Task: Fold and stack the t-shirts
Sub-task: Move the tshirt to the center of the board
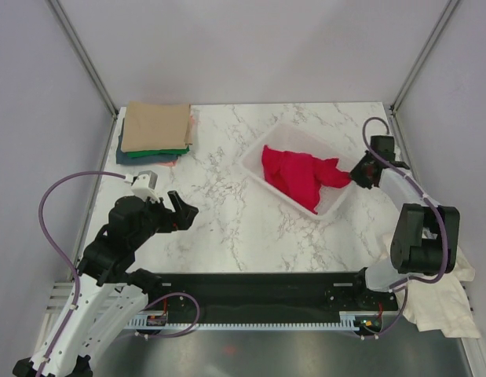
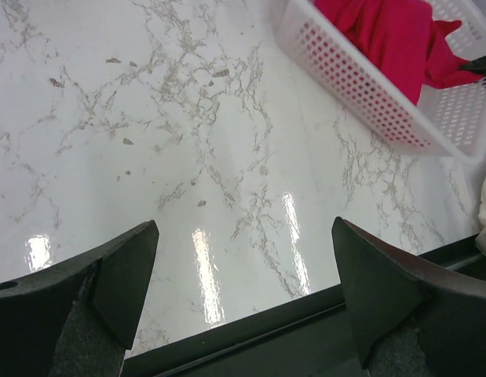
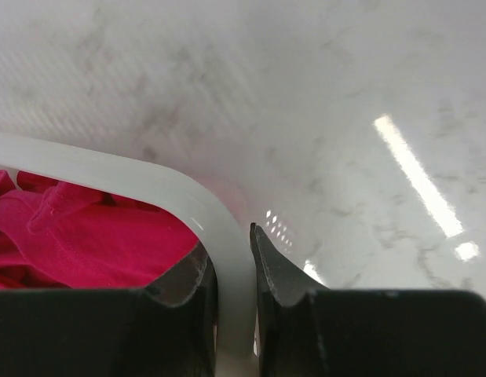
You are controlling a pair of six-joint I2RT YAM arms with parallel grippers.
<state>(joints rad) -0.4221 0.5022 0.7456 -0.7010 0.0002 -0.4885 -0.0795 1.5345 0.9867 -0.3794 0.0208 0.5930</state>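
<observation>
You have a white mesh basket (image 1: pixel 256 161) sitting skewed on the right half of the marble table (image 1: pixel 227 212). A black strip (image 1: pixel 258 287) runs along the table's near edge; it may be a mat. Metal posts (image 1: pixel 84 56) slant up from the far corners.

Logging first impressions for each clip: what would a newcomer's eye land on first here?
The bright red t-shirt crumpled in the white basket right of centre, with the right claw pinching the basket's right rim. Next come the folded stack, tan on top, at the far left corner, and a cream cloth draped at the near right corner. The left claw hangs open over the table.
</observation>
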